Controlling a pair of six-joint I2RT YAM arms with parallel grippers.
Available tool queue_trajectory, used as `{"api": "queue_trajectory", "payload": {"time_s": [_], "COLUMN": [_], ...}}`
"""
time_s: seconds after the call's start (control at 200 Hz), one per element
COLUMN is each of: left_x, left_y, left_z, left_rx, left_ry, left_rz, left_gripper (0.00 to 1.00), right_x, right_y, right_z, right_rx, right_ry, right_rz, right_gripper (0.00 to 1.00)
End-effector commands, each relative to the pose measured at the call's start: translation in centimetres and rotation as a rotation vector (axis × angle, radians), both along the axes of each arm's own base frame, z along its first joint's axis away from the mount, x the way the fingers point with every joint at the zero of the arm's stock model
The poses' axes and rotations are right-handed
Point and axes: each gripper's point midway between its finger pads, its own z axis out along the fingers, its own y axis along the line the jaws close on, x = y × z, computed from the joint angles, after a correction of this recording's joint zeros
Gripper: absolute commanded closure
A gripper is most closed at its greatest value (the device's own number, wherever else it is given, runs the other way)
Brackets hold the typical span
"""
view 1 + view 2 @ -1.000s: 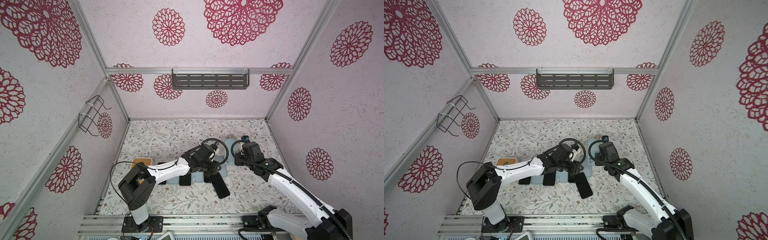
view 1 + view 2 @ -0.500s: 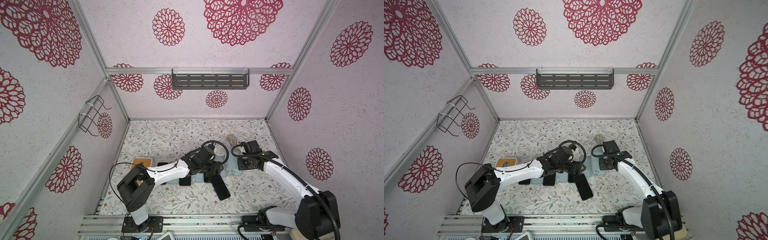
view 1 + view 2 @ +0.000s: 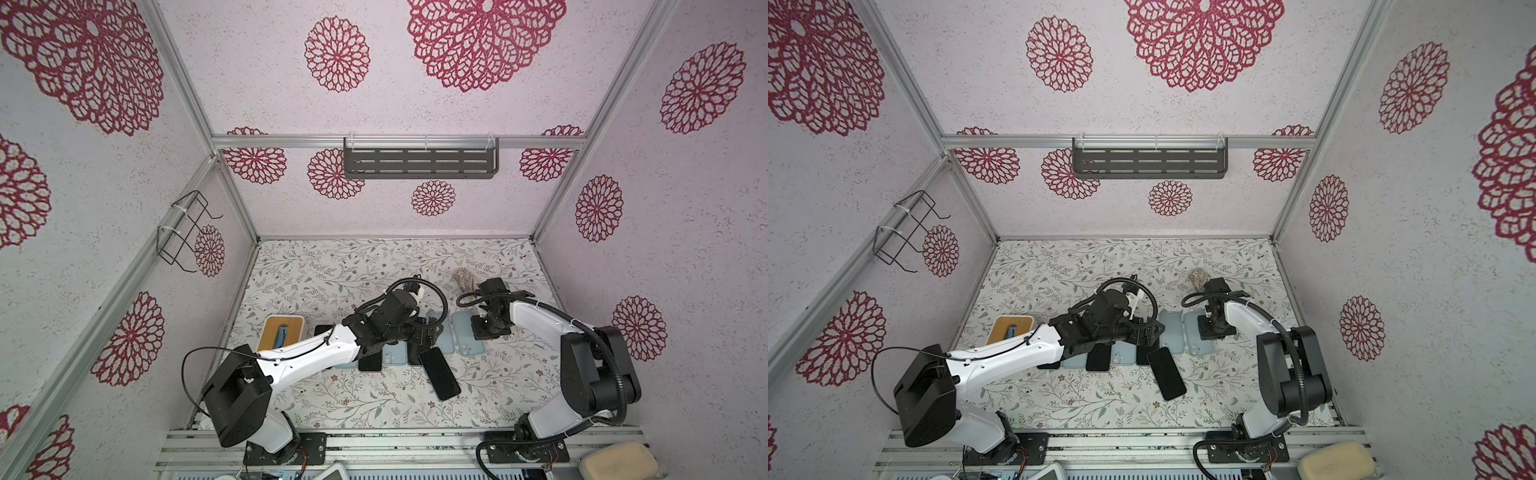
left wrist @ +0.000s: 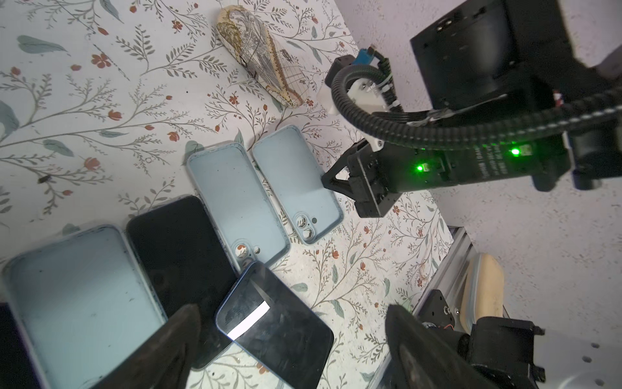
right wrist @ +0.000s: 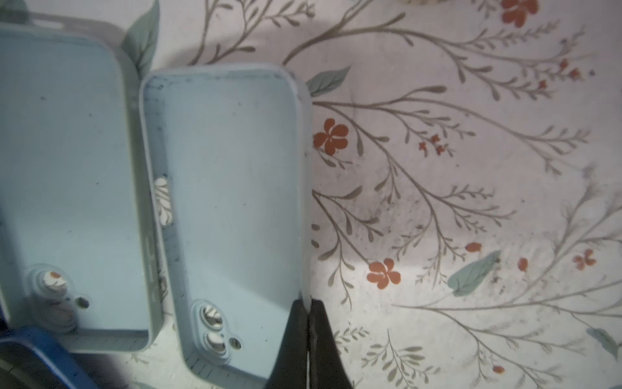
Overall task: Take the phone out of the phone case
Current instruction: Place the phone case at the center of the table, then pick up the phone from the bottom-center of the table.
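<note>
We find little writing to read. White lettering runs along the black housing of the right arm [image 4: 494, 161] beside two green lights, but it is too small for us to make out.

The left gripper [image 4: 291, 311] stands wide open. The black-screened phone with a blue rim [image 4: 276, 330] lies flat on the flower-printed desk [image 4: 101, 101] right beneath it, between its spread fingers [image 4: 168, 347]. In both top views this phone [image 3: 439, 373] [image 3: 1166, 373] lies slanted, reaching from under that gripper [image 3: 428, 334] [image 3: 1154, 332] toward the aluminium front rail [image 3: 415, 436]. One of its corners overlaps a second black phone [image 4: 178, 256] lying just to the gripper's side.

The right gripper [image 5: 308, 303] [image 4: 324, 178] is closed, its fingertips pinched on the side wall of the empty light-blue silicone phone case [image 5: 229, 215] [image 4: 296, 185] [image 3: 463, 338]. That case lies open side up on the desk, its camera holes at the end nearer this gripper. Just beside it, on the side away from the right gripper, lies a second empty light-blue case [image 5: 67, 182] [image 4: 237, 205].

Beyond both grippers, toward the back wall, an oval glasses case printed with an old map [image 4: 259, 57] [image 3: 464, 279] rests well apart from the phones.

Behind the left gripper, close along its arm, stands a white box with a wooden top [image 3: 284, 336].

On the right gripper's outer side we see open flowered desk running to the side wall.
</note>
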Motion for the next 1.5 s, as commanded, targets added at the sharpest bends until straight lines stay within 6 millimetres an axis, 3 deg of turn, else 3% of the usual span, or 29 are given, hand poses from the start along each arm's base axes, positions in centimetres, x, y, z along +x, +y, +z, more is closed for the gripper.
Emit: {"api": "queue_trajectory", "payload": {"time_s": [0.0,0.07,0.125,0.2,0.275,0.34,0.475,0.56,0.611,0.766,0.896,1.236,1.496], "left_x": [0.3,0.3,0.3,0.3,0.3,0.3,0.2,0.2,0.1,0.3,0.4,0.6,0.4], "left_y": [1.6,2.0,2.3,2.7,3.0,3.3,3.8,4.4,4.9,6.7,8.1,8.9,9.1], "left_z": [0.0,0.0,0.1,0.0,0.1,0.1,0.8,1.4,1.7,2.6,3.1,2.9,2.7], "left_rx": [0.03,0.033,0.032,0.035,0.037,0.037,0.018,0.005,-0.002,-0.029,-0.036,-0.025,-0.033], "left_ry": [-0.019,-0.021,-0.022,-0.021,-0.021,-0.021,-0.035,-0.054,-0.068,-0.102,-0.119,-0.117,-0.113], "left_rz": [0.033,0.039,0.045,0.053,0.06,0.065,0.072,0.087,0.098,0.135,0.164,0.18,0.186], "left_gripper": [0.09,0.09,0.09,0.08,0.08,0.07,0.07,0.07,0.07,0.06,0.05,0.05,0.05], "right_x": [1.5,1.6,1.6,1.6,1.9,2.1,1.9,0.4,-1.1,-6.2,-8.6,-11.3,-11.8], "right_y": [1.2,1.1,1.1,0.8,0.3,-0.4,0.4,2.9,4.5,8.3,10.2,13.7,13.5], "right_z": [0.3,-0.3,-0.7,-0.8,-0.2,1.1,5.4,7.8,8.2,6.0,5.0,2.2,0.3], "right_rx": [0.056,0.076,0.088,0.086,0.072,0.049,0.136,0.267,0.316,0.317,0.312,0.228,0.137], "right_ry": [-0.034,-0.025,-0.02,-0.022,-0.062,-0.117,-0.266,-0.325,-0.33,-0.253,-0.254,-0.212,-0.185], "right_rz": [0.022,0.002,-0.014,-0.032,-0.057,-0.079,-0.085,-0.044,-0.013,0.076,0.12,0.257,0.275], "right_gripper": [0.96,0.92,0.82,0.75,0.55,0.26,0.02,0.01,0.01,0.01,0.01,0.01,0.01]}}
